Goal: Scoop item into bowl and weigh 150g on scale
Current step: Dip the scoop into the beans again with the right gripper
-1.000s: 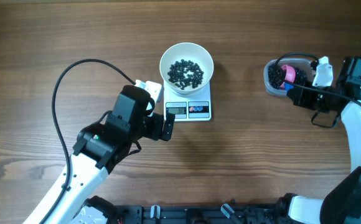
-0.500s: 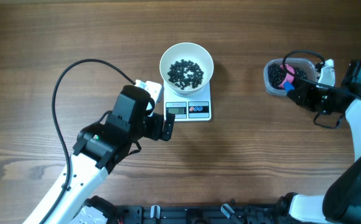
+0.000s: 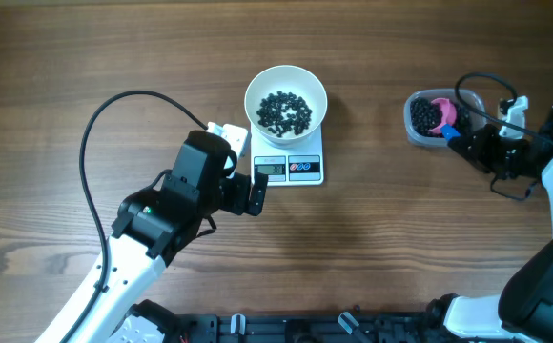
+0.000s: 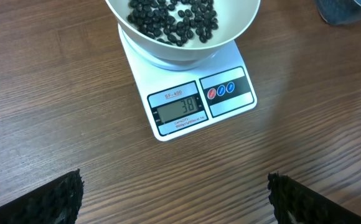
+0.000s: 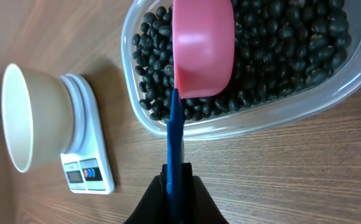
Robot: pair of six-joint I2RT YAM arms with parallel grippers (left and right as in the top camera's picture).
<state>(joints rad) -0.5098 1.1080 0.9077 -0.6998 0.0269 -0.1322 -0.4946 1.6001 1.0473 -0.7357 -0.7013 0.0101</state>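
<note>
Overhead: white bowl (image 3: 250, 91) sits on the scale (image 3: 305, 171), mid-table and a little toward the far edge. A loose layer of black beans (image 3: 285, 111) lies in the bowl. Clear plastic tub (image 3: 412, 130) stands well apart to the right, with more beans and a pink scoop (image 3: 442, 110) inside.

Left wrist view: left gripper (image 4: 177, 199) is spread wide and holding nothing. Its two black fingertips (image 4: 59, 199) sit at the bottom corners, with bare wooden table (image 4: 56, 81) between them. The scale's front edge is just ahead of the tips. Only here is the display (image 4: 179, 112) legible; it reads 38. Three round buttons, one red and two blue, sit beside it. The tub is barely in frame here, a grey edge at the top right corner.

Right wrist view: right gripper (image 5: 175, 186) is pressed together, pinching the scoop's blue handle (image 5: 174, 134). The pink cup is over the beans at the tub's near wall. Whether the cup touches them, I cannot tell. Bowl and scale show from the side at frame left. Overhead shows the handle only as a small blue tip at the gripper.
</note>
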